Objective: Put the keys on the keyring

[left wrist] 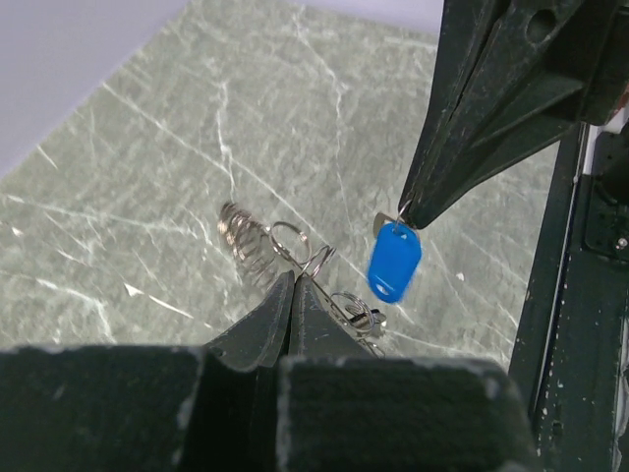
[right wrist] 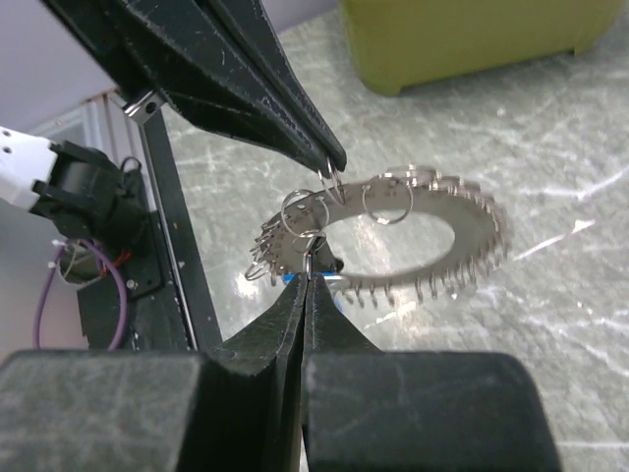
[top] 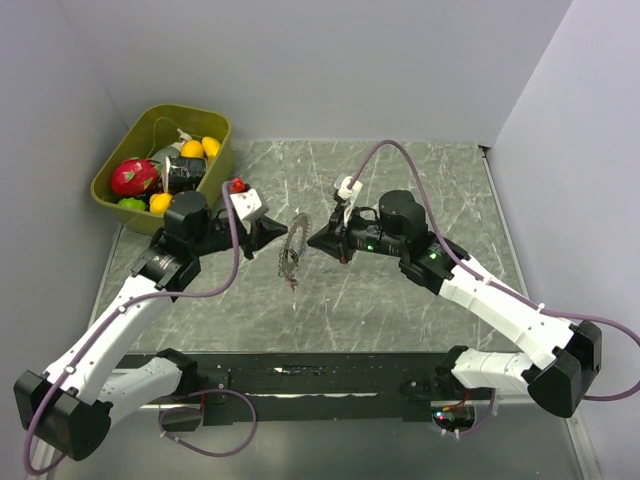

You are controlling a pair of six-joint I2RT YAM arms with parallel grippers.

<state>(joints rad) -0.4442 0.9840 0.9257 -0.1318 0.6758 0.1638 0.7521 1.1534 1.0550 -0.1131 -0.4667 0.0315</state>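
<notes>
Threading is the step in hand, then? asks my spotter
Me: Yes. My right gripper (left wrist: 413, 214) is clenched on the blue-headed key (left wrist: 395, 262), pinching the metal above its plastic head, which dangles beneath. My left gripper (left wrist: 293, 280) is clamped on a small loop at the edge of the keyring (right wrist: 447, 221), which hangs tilted between the two arms, over the middle of the table (top: 400, 300)
Spotter: And the arms?
Me: Both reach forward and turn inward, tips almost nose to nose, key just beside the ring's toothed rim
Spotter: Next move?
Me: I judge the key's loop must be worked onto one of the ring's loops; that calls for a tiny, steady nudge with neither grip slipping. Whether it has caught yet, I cannot tell
</notes>
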